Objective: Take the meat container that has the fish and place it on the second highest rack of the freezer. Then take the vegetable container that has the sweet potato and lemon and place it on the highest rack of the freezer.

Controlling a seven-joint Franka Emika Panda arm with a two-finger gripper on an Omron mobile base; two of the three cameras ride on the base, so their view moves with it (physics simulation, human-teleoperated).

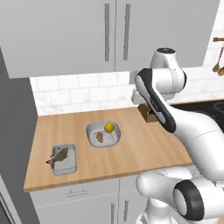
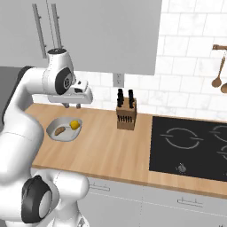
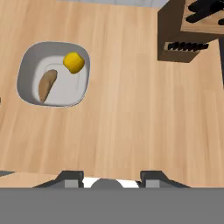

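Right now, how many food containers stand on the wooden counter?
2. The fish container sits near the counter's front left corner; the round container with lemon and sweet potato sits mid-counter, to its right.

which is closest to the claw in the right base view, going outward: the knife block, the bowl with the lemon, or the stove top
1. The bowl with the lemon sits just below the claw, toward the counter's front edge.
2. The knife block stands further off to the claw's right, near the wall.
3. The stove top lies farthest, beyond the knife block on the right.
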